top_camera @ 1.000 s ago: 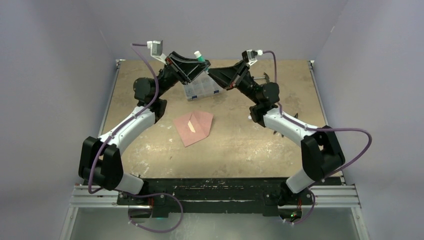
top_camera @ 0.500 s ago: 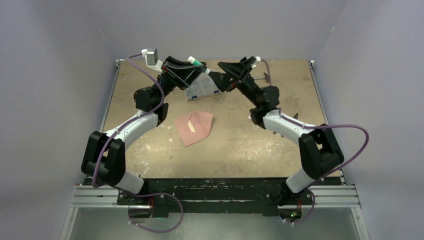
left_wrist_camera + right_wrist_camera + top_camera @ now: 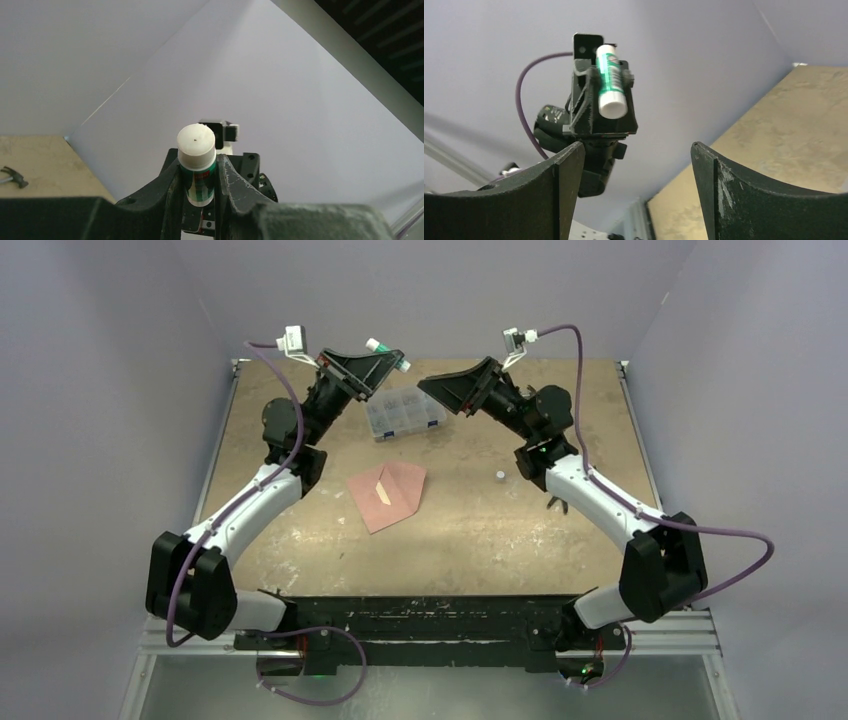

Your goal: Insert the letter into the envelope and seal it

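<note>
The salmon-pink envelope (image 3: 403, 487) lies flat mid-table, and a narrow peach strip of the letter (image 3: 383, 493) shows at its opening. Raised near the back wall, my left gripper (image 3: 386, 354) (image 3: 197, 161) is shut on a green-and-white glue stick (image 3: 387, 347) (image 3: 196, 165). The stick's white end points at the wrist camera. My right gripper (image 3: 432, 390) (image 3: 638, 147) faces it from the right, open and with nothing between its fingers. The glue stick (image 3: 608, 80) in the left jaws also shows in the right wrist view.
A clear compartment box (image 3: 403, 412) sits at the back, below and between the two grippers. A small pale cylinder (image 3: 499, 476), possibly a cap, lies on the table right of the envelope. A small hammer (image 3: 12, 176) lies at the far right.
The right gripper opened. The left gripper moved a little with the stick. A small pale cylinder now shows on the table.
</note>
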`<state>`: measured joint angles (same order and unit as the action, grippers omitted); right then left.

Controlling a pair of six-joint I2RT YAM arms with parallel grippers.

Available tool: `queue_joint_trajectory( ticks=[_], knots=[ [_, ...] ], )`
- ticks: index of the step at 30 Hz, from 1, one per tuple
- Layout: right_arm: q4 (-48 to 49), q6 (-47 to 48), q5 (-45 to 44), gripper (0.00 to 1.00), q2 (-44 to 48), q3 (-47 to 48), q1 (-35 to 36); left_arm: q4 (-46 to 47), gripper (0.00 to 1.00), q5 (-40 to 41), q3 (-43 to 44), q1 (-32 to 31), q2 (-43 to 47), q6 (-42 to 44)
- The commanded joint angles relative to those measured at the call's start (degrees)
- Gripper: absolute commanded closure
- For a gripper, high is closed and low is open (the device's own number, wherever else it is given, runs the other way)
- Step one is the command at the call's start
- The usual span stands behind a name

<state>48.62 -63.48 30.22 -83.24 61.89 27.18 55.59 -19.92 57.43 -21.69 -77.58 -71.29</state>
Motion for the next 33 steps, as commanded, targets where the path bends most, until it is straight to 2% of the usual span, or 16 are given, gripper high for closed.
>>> queue_joint_trajectory(
  ticks=[1,3,7,11,20,22,25,27,30,33],
  knots=[
    [-5.78,14.20,3.14,0.21,0.41,6.58,0.71,-10.09,1.00,-0.67,5.33,0.34,-0.73,-3.98],
    [-4.31,12.98,4.84,0.27,-0.86,8.04,0.74,-10.09,1.00,-1.06,5.49,0.34,-1.03,-5.63],
    [-1.31,7.57,2.51,0.35,-2.82,8.62,0.76,-9.93,1.00,-1.79,5.55,0.34,-1.26,-6.92],
    [-0.31,3.09,1.69,0.49,-5.26,10.17,0.79,-8.37,1.00,-2.47,5.39,0.34,-1.34,-7.26],
    [4.82,-5.69,1.76,0.59,-8.72,11.97,0.85,-5.14,1.00,-3.44,4.84,0.34,-1.52,-7.23],
    [7.77,-9.26,2.45,0.65,-10.06,11.94,0.81,-4.23,1.00,-3.64,4.75,0.34,-1.58,-7.23],
    [10.83,-14.77,2.96,0.88,-11.40,11.75,0.85,-2.48,1.00,-3.90,4.35,0.32,-1.48,-7.02],
    [13.32,-19.32,2.41,0.99,-11.65,11.03,0.81,-0.61,1.00,-4.08,4.04,0.34,-1.43,-6.68],
    [17.18,-28.72,0.88,1.00,-11.97,10.14,0.84,5.60,1.00,-4.94,2.99,0.31,-1.67,-6.15],
    [23.80,-42.48,-2.31,1.00,-12.31,7.51,0.83,13.95,1.00,-7.92,1.84,0.26,-1.99,-1.79]
  ],
)
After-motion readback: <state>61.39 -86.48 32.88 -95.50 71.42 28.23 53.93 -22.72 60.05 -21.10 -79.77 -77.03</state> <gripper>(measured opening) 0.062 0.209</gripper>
